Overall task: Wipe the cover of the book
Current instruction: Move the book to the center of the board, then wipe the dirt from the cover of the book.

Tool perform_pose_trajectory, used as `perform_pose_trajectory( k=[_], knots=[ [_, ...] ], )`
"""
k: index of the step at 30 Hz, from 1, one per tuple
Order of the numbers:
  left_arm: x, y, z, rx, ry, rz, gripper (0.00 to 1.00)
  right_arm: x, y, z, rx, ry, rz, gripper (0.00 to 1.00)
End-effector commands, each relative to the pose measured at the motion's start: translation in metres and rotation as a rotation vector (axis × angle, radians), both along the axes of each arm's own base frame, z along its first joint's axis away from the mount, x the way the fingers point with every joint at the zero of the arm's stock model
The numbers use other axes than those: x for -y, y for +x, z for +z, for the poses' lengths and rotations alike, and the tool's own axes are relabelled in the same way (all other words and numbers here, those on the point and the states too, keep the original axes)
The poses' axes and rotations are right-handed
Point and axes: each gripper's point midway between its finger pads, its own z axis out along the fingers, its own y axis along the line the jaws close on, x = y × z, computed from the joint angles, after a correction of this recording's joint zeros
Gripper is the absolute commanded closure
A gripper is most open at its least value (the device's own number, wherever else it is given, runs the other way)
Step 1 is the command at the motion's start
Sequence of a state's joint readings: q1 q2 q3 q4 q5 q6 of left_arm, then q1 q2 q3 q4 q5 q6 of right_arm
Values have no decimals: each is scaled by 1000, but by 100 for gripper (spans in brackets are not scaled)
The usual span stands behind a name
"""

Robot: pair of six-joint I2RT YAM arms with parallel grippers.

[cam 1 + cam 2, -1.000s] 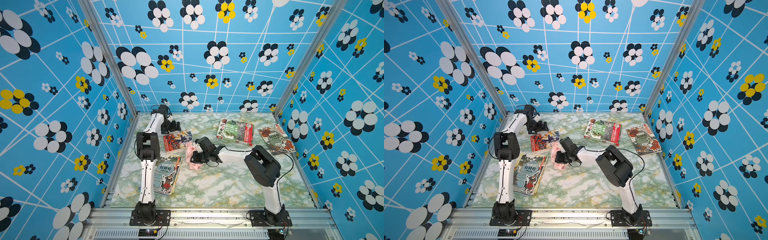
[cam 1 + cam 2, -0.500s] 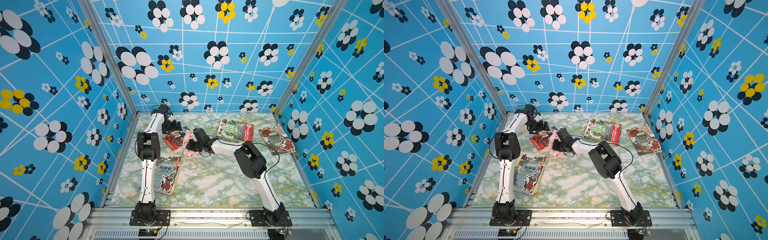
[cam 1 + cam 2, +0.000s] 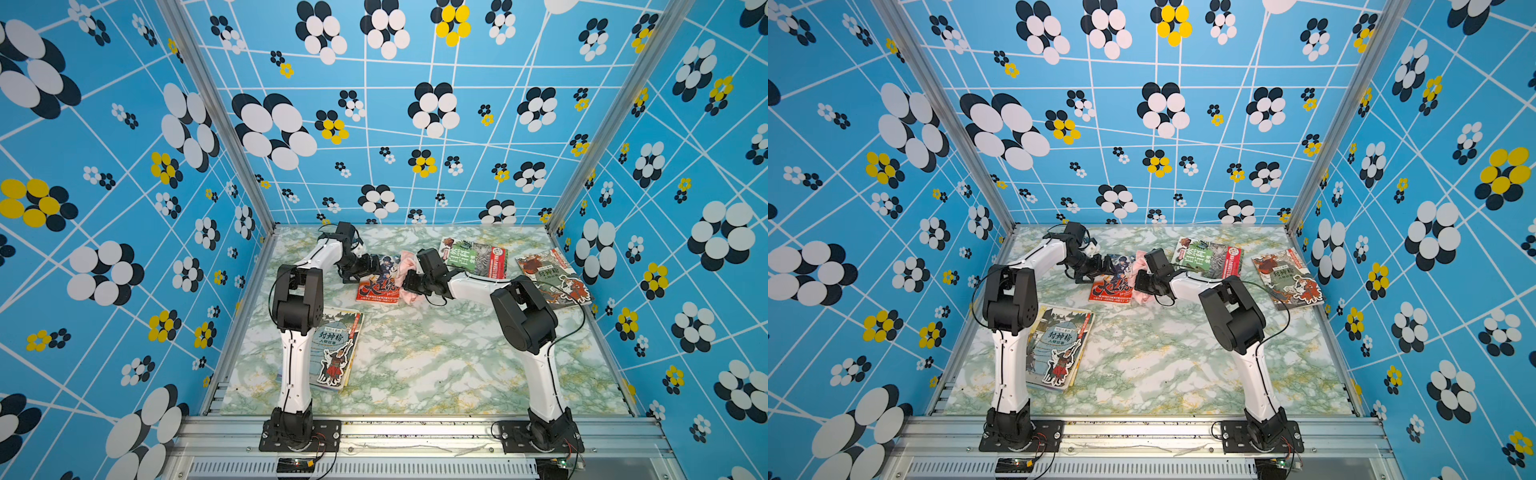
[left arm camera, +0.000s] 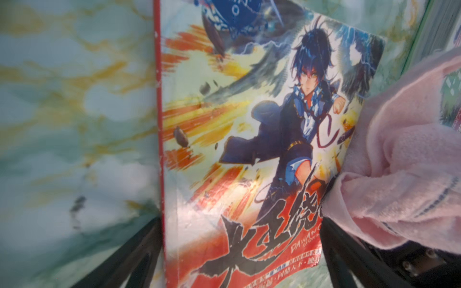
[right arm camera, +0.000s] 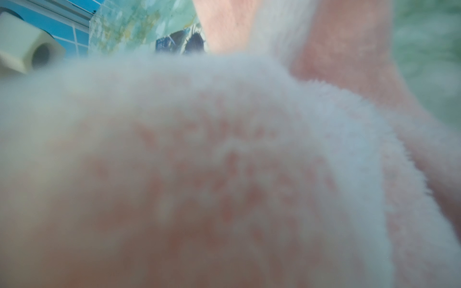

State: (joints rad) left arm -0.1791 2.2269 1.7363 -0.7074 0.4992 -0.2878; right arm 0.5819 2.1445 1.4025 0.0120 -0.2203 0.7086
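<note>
Wiping looks begun, not finished. The right tool (image 3: 409, 282) is clamped on a bunched pink cloth (image 3: 409, 297), which rests on the edge of the book (image 3: 376, 289) nearest that tool, so most of the cover seems yet to be covered. In the left wrist view, thin red strokes, perhaps pen marks, show just beside the cloth. The left tool (image 3: 369, 268) is spread wide with the book's end between its fingers (image 4: 139, 249); I cannot tell whether they touch it. The book lies flat between the two tools on a glossy green-marbled desk (image 3: 415, 361). A grey book (image 3: 336, 349) lies nearer to me than the left tool, and a green book (image 3: 476, 257) and a tan book (image 3: 552, 276) behind the right. Blue flowered walls (image 3: 374, 124) enclose everything.
</note>
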Motion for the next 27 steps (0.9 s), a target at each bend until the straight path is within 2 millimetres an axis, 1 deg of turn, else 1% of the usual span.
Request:
perform_pose_trajectory(
  k=[1, 3, 6, 8, 11, 14, 16, 17, 18, 20, 21, 22, 24, 26, 27],
  knots=[
    [41, -40, -7, -89, -148, -21, 1, 1, -46, -5, -58, -4, 107, 100],
    [52, -51, 1, -76, -191, -20, 1, 9, -60, -1, -61, -8, 116, 100],
    [77, -76, 4, -85, -223, -63, 1, 26, -82, 1, -66, -31, 127, 100],
    [93, -97, 5, -98, -227, -101, 1, 36, -95, 4, -68, -47, 134, 100],
    [110, -128, 5, -114, -218, -147, 1, 51, -116, 12, -73, -66, 142, 100],
    [116, -154, 7, -115, -196, -175, 1, 67, -136, 19, -82, -82, 137, 100],
    [120, -171, 12, -115, -205, -190, 1, 78, -148, 20, -90, -98, 134, 100],
    [121, -178, 9, -126, -204, -193, 1, 85, -153, 21, -85, -121, 129, 100],
    [122, -184, 11, -125, -208, -200, 1, 92, -156, 21, -79, -154, 128, 100],
    [117, -193, 10, -127, -185, -190, 1, 105, -155, 31, -42, -233, 131, 100],
    [113, -194, 9, -121, -172, -180, 1, 109, -152, 38, -20, -260, 133, 100],
    [107, -195, 6, -115, -148, -161, 1, 109, -147, 50, 11, -272, 137, 100],
    [95, -192, 5, -97, -110, -123, 1, 102, -137, 75, 66, -255, 150, 100],
    [86, -185, 13, -65, -105, -84, 1, 89, -128, 99, 116, -190, 156, 100],
    [83, -181, 19, -50, -108, -68, 1, 81, -124, 107, 135, -153, 160, 100]
  ],
)
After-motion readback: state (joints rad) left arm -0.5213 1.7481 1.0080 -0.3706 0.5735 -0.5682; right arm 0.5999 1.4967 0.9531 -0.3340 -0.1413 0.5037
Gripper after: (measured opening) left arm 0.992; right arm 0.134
